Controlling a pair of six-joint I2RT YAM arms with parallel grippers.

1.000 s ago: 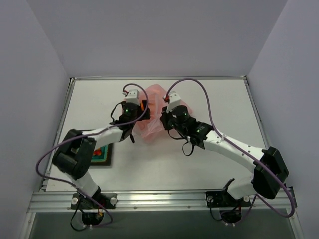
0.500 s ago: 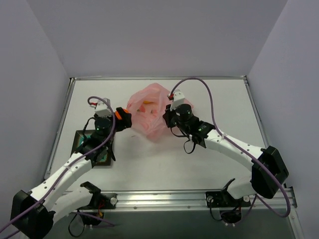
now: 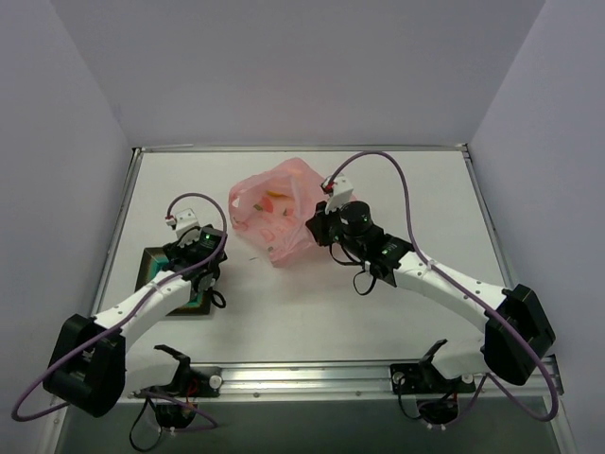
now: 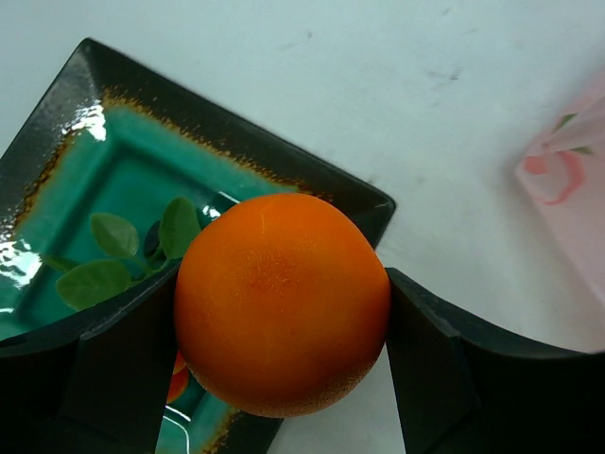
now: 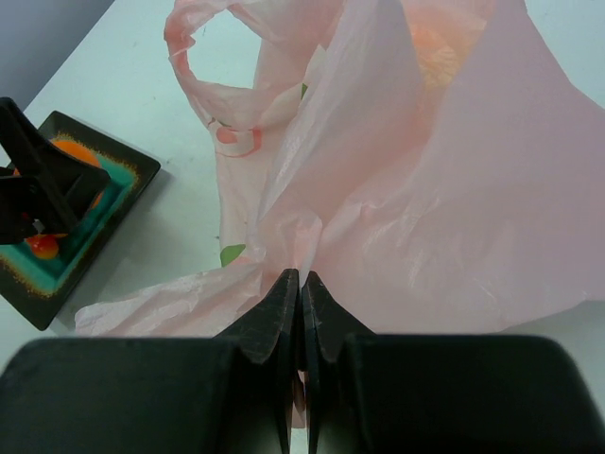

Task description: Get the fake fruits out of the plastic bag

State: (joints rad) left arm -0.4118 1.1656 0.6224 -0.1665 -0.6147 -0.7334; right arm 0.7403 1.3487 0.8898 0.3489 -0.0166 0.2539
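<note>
On my near left, the left end effector [image 4: 282, 326] hangs over the dark square tray [image 4: 284, 175], its two fingers partly open and pressed against either side of the orange ball [image 4: 282, 293], which fills the gap between them. Through the left wrist camera I see the ball held above the tray's right corner. Green leaves [image 4: 113, 255] lie on the teal glaze below, and a small red piece [image 4: 176, 383] peeks out under the ball. The tray sits on the bench [image 3: 312, 303] near its left edge. Farther in and towards the middle, the right end effector [image 5: 301, 312] has its fingers closed tight together, pinching a fold of the pink plastic bag [image 5: 454, 218] at the bag's near right side. The bag rises from that pinch, crumpled, with its handle loop [image 5: 194, 57] sagging to the left. Deeper in, an orange-tinted shape [image 5: 437, 52] shows through the film, though I cannot tell which fruit it is.
</note>
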